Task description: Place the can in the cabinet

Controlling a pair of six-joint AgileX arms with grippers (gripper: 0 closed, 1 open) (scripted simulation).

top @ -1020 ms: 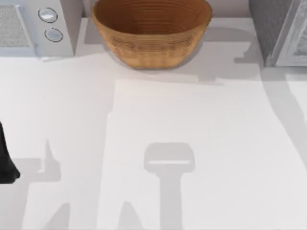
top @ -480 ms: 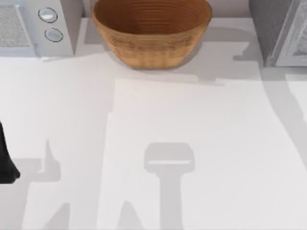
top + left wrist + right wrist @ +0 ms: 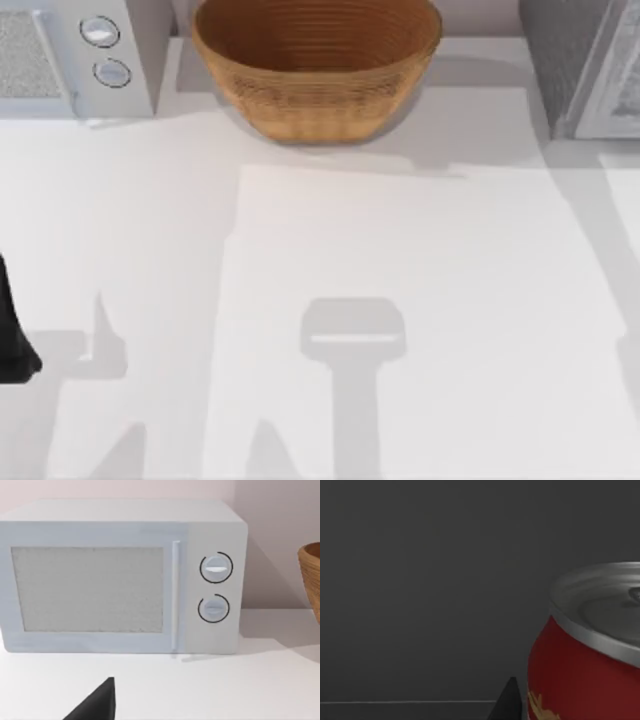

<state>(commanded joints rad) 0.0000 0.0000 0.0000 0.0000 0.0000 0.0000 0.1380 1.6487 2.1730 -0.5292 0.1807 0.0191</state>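
My right end effector (image 3: 512, 700) showed as a dark fingertip hard against the red side of the can (image 3: 585, 660); I could not tell whether it was clamped on the can or slack. The can sat upright just beside that fingertip, with a dark grey wall behind and a thin pale edge line below, which I judged to be the cabinet's interior. I reckoned the carry was nearly done, with release and withdrawal left. The top view gave the cabinet (image 3: 585, 60) at the table's (image 3: 400, 260) far right corner. My left end effector (image 3: 95, 705) idled well short of the white microwave (image 3: 120, 575), its grip unreadable, a wicker basket (image 3: 315, 65) off to one side.
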